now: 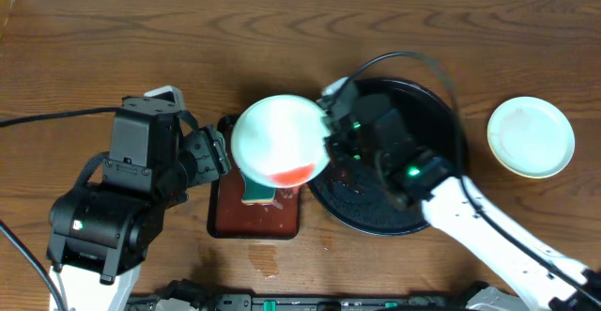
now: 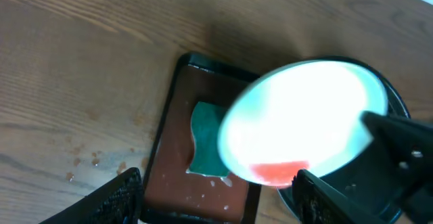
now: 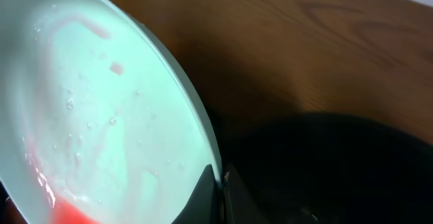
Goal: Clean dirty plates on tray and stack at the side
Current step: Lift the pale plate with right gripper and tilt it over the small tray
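1. Plate (image 1: 277, 142), mint-white and round, faces up above sponge (image 1: 258, 194) on brown tray (image 1: 225, 221); red-smeared edge points toward robot.
2. Right tool (image 1: 329, 131) clamped on its rim, beside black tray (image 1: 449, 114).
3. Left tool (image 2: 216, 183) fingers apart.
4. Second plate (image 1: 531, 137) flat on desk (image 1: 84, 57), far right.

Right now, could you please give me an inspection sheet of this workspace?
Surface: wooden table, wet spots near its front edge.
Job's things: held plate, mint-white with a red smear, above the small tray; second plate on the table at the right, looks clean; black tray, no plate seen on it, partly hidden by the right arm.
Clutter: reddish-brown small tray holding a green sponge.
Grippers: right gripper shut on the held plate's rim; left gripper open, holding nothing.
Cables: left cable across the table; right cable looping over the black tray.
Surroundings: nothing seen.
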Controlling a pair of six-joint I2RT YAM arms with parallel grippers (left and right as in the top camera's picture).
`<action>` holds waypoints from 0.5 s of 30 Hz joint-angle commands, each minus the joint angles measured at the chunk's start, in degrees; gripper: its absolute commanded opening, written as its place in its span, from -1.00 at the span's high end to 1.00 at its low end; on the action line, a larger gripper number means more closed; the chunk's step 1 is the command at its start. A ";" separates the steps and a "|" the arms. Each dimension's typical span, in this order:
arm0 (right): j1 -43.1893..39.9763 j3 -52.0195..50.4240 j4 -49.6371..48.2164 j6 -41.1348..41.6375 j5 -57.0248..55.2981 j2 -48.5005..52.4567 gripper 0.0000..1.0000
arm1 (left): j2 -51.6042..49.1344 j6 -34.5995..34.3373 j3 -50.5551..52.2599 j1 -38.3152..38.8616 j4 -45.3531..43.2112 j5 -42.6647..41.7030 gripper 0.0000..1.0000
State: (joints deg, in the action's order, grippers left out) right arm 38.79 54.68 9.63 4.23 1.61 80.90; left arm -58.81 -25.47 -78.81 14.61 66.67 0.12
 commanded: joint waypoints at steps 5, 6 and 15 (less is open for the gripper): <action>6.84 0.50 -6.36 -11.26 -15.41 4.17 0.98 | 0.20 0.15 -0.76 -0.35 0.81 -0.15 -0.44; 7.72 0.50 -7.28 -12.24 -17.27 3.89 0.98 | 0.20 0.15 -0.76 -0.35 0.83 -0.13 -0.44; 14.67 0.50 -11.21 -25.53 -30.45 0.46 0.98 | 0.20 0.15 -0.76 -0.35 1.20 -0.11 -0.43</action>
State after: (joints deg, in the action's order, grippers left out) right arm 51.64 54.68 -0.73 -14.68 -21.04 83.94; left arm -58.81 -25.47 -78.81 14.61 67.57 0.12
